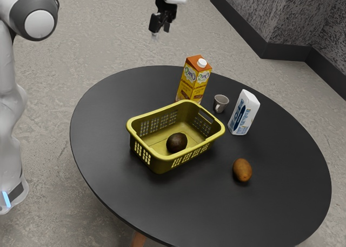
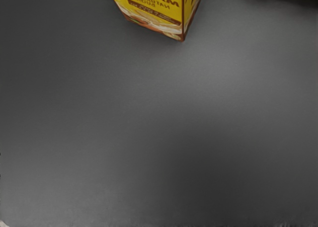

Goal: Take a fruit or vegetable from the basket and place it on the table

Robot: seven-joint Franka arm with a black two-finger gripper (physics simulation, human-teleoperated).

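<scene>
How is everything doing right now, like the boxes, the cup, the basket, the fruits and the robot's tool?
Tool: open, holding nothing, up in the air.
Basket: upright, open on top, one fruit inside.
Dark fruit: lying in the basket.
Brown fruit: lying on the table.
Orange-and-yellow carton: standing, cap on.
White carton: standing.
Cup: standing, open side up.

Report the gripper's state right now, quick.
Gripper: open, fingers apart, nothing held.
</scene>
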